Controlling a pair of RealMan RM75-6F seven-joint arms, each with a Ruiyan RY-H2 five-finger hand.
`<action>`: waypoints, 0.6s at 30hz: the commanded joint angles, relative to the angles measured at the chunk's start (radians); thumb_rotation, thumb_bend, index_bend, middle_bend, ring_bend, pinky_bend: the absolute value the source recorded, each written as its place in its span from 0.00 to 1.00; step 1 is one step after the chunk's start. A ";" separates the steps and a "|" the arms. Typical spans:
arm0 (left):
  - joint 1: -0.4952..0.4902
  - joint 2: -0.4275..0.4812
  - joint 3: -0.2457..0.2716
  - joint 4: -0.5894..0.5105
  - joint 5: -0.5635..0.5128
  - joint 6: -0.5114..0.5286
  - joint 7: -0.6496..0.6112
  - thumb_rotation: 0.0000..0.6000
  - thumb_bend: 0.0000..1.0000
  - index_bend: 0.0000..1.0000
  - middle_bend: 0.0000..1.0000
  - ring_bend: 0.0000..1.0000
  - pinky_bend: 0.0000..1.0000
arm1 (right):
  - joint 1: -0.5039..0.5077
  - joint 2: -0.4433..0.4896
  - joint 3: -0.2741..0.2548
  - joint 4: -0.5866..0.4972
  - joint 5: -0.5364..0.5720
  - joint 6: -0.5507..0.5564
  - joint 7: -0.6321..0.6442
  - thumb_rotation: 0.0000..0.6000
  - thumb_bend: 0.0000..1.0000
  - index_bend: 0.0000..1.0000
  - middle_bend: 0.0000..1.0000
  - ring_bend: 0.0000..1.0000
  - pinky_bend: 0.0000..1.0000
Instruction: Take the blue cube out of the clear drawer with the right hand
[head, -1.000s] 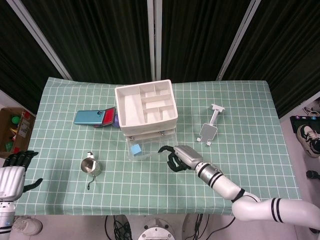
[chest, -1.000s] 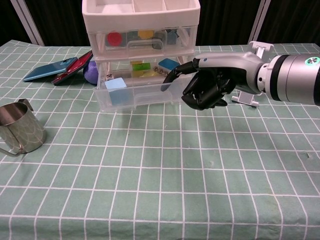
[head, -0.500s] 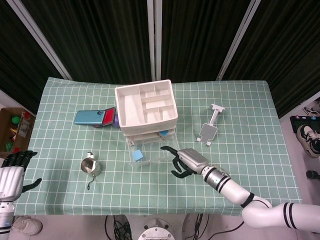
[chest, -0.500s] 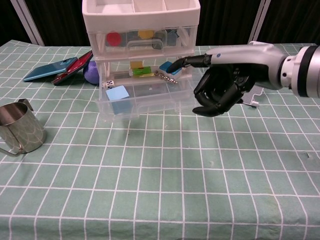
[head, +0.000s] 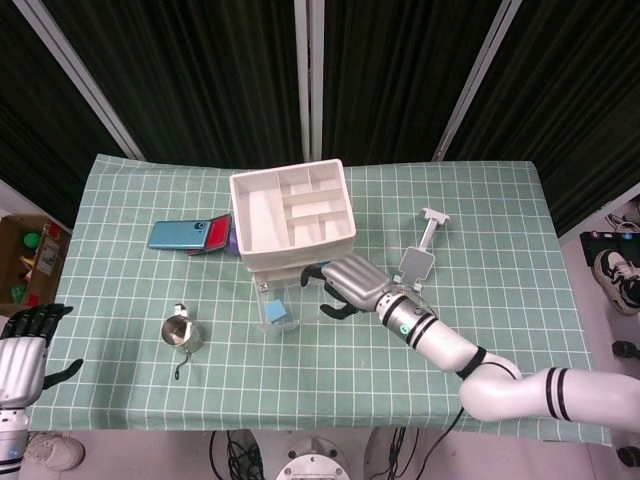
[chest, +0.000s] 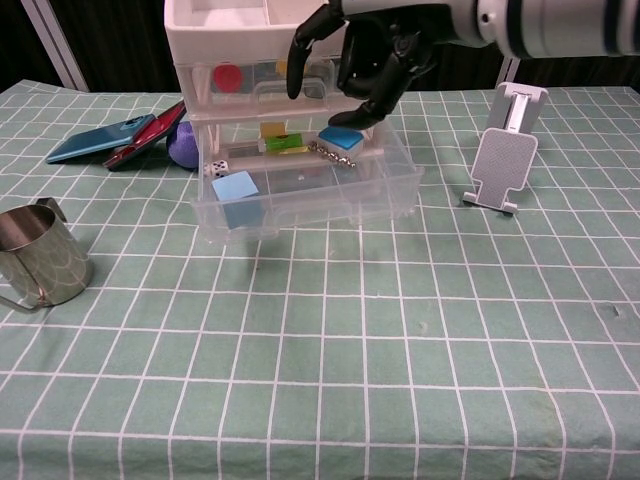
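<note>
The clear drawer (chest: 385, 195) (head: 262, 290) stands pulled out from the bottom of the white drawer unit (chest: 282, 40) (head: 292, 215). A light blue cube (chest: 236, 189) (head: 276, 312) lies at its front left. A darker blue block (chest: 340, 137) lies at the back right beside yellow and green pieces and a small chain. My right hand (chest: 365, 52) (head: 345, 283) hovers above the drawer's back right, over the darker block, fingers curled downward, thumb apart, holding nothing. My left hand (head: 27, 340) stays off the table's front left corner, fingers spread and empty.
A steel cup (chest: 38, 253) (head: 183, 333) stands front left. A teal phone (chest: 100, 138) (head: 180, 235), a red case and a purple ball (chest: 183, 148) lie left of the unit. A white phone stand (chest: 503, 150) (head: 418, 262) is at the right. A die (chest: 219, 168) sits in the drawer.
The clear drawer has slid out toward the front. My right hand has left the drawer's front right and risen up and back over the open drawer. The left hand has barely moved.
</note>
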 joint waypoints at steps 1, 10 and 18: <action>0.005 0.000 0.002 0.001 -0.001 0.004 -0.003 1.00 0.06 0.22 0.22 0.17 0.19 | 0.115 -0.146 -0.042 0.108 0.136 0.073 -0.176 1.00 0.27 0.35 0.87 0.90 0.97; 0.014 -0.001 0.004 0.017 -0.007 0.004 -0.021 1.00 0.06 0.22 0.22 0.17 0.19 | 0.160 -0.248 -0.042 0.166 0.215 0.069 -0.176 1.00 0.25 0.35 0.88 0.91 0.98; 0.016 -0.003 0.003 0.019 -0.008 0.004 -0.025 1.00 0.06 0.22 0.22 0.17 0.19 | 0.211 -0.285 -0.024 0.222 0.269 0.033 -0.176 1.00 0.08 0.36 0.88 0.91 0.98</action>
